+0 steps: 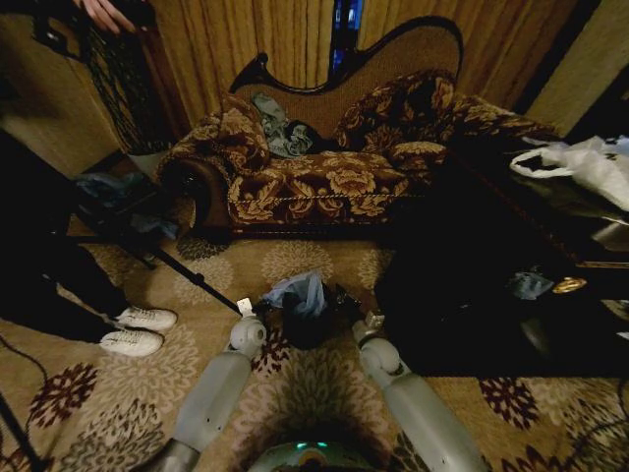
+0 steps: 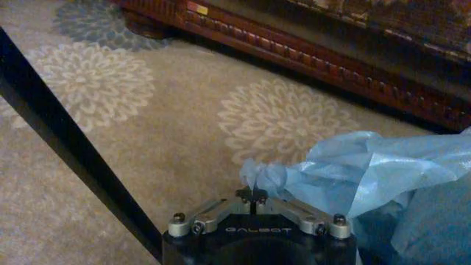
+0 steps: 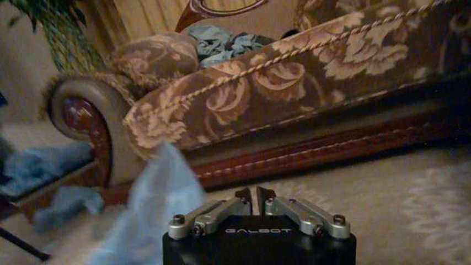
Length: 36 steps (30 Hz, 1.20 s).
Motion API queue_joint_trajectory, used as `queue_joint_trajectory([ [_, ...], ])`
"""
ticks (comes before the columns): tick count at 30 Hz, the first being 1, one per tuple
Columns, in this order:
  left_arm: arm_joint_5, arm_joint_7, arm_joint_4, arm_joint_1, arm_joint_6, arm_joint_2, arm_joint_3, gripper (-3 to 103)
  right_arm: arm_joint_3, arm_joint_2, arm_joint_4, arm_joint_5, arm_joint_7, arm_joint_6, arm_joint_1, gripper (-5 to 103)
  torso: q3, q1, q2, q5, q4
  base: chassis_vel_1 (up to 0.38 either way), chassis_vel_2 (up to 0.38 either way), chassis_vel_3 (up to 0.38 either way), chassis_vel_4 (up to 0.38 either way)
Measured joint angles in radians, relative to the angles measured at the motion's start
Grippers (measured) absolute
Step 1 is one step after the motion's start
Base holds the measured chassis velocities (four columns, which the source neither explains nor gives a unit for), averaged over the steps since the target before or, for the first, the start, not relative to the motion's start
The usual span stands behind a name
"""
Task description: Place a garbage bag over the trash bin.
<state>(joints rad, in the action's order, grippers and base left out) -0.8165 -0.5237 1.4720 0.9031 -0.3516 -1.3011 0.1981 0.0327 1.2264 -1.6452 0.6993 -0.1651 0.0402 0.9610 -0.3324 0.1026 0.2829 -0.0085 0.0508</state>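
Note:
The small black trash bin [image 1: 307,329] stands on the carpet just ahead of my two arms. The light blue garbage bag [image 1: 300,292] is bunched over its top. My left gripper [image 1: 257,313] is at the bin's left side; in the left wrist view it [image 2: 252,194] is shut on a corner of the garbage bag [image 2: 368,171], which spreads away to one side. My right gripper [image 1: 360,315] is at the bin's right side. In the right wrist view it [image 3: 255,194] is shut with nothing seen between the fingers, and the bag [image 3: 158,204] hangs close beside it.
A patterned sofa [image 1: 314,182] stands close behind the bin. A dark pole [image 1: 192,280] slants across the carpet to the left, near a person's white sneakers [image 1: 138,329]. A dark table [image 1: 472,295] with a white plastic bag [image 1: 590,162] fills the right side.

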Motion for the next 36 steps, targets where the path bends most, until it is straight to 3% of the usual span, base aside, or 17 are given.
queue_joint_trajectory([
  [2,0.002,0.0,0.0,0.0,0.0,-0.003,-0.003,0,-0.01,-0.004,-0.049,0.064,-0.011,0.037,0.009,14,0.0,0.0,0.0,0.0,0.0001,0.0,0.0,0.0,0.0],
  [6,0.005,0.0,-0.001,-0.001,0.0,-0.006,-0.005,0,-0.039,-0.005,-0.093,0.106,-0.054,0.059,0.02,19,0.0,0.0,0.0,0.0,0.0,0.0,0.0,0.0,0.0],
  [7,0.006,0.0,-0.002,-0.002,0.0,-0.008,-0.006,0,-0.061,-0.001,-0.105,0.114,-0.09,0.07,0.024,30,0.0,0.0,0.0,-0.0001,0.0,0.0,0.0,0.0,0.0],
  [8,0.007,0.0,-0.003,-0.002,0.0,-0.009,-0.007,0,-0.078,0.008,-0.108,0.122,-0.141,0.08,0.024,30,0.0,0.0,0.0,-0.0001,0.0,0.0,0.0,0.0,0.0],
  [10,0.007,0.0,-0.003,-0.002,0.0,-0.01,-0.008,0,-0.11,0.037,-0.103,0.149,-0.258,0.089,0.014,41,0.0,0.0,0.0,0.0,0.0001,0.0,0.0,0.0,0.0],
  [11,0.007,0.0,-0.003,-0.002,0.0,-0.01,-0.008,0,-0.11,0.037,-0.103,0.149,-0.258,0.089,0.014,41,0.0,0.0,0.0,0.0,0.0001,0.0,0.0,0.0,0.0],
  [15,0.006,0.0,-0.002,-0.001,0.0,-0.011,-0.007,0,-0.13,0.087,-0.068,0.142,-0.374,0.091,-0.009,58,0.0,0.0,0.0,-0.0001,0.0,0.0,0.0,0.0,0.0],
  [16,0.006,0.0,-0.002,-0.001,0.0,-0.011,-0.007,0,-0.13,0.087,-0.068,0.142,-0.374,0.091,-0.009,58,0.0,0.0,0.0,-0.0001,0.0,0.0,0.0,0.0,0.0],
  [20,0.004,0.001,-0.002,-0.002,0.0,-0.011,-0.006,0,-0.142,0.105,-0.06,0.131,-0.413,0.089,-0.024,80,0.0,0.0,0.0,-0.0002,0.0001,0.0,0.0,0.0,0.0],
  [21,0.004,0.001,-0.002,-0.002,0.0,-0.011,-0.006,0,-0.142,0.105,-0.06,0.131,-0.413,0.089,-0.024,80,0.0,0.0,0.0,-0.0002,0.0001,0.0,0.0,0.0,0.0],
  [23,0.004,0.002,-0.002,-0.001,0.001,-0.012,-0.006,0,-0.154,0.119,-0.06,0.14,-0.437,0.088,-0.032,90,0.0,0.0,0.0,-0.0002,0.0001,0.0,0.0,0.0,0.0],
  [25,0.003,0.002,-0.002,0.0,0.001,-0.013,-0.006,0,-0.162,0.128,-0.061,0.146,-0.45,0.087,-0.037,90,0.0,0.0,0.0,-0.0002,0.0,0.0,0.0,0.0,0.0],
  [26,0.003,0.003,-0.002,0.0,0.001,-0.014,-0.006,0,-0.171,0.139,-0.06,0.145,-0.463,0.084,-0.043,99,0.0,0.0,0.0,-0.0002,0.0001,0.0,0.0,0.0,0.0],
  [36,0.003,0.009,-0.002,0.002,0.004,-0.009,-0.006,0,-0.198,0.218,0.064,0.027,-0.46,0.031,-0.091,100,0.0,0.0,0.0,-0.0003,0.0,0.0,0.0,0.0,0.0],
])
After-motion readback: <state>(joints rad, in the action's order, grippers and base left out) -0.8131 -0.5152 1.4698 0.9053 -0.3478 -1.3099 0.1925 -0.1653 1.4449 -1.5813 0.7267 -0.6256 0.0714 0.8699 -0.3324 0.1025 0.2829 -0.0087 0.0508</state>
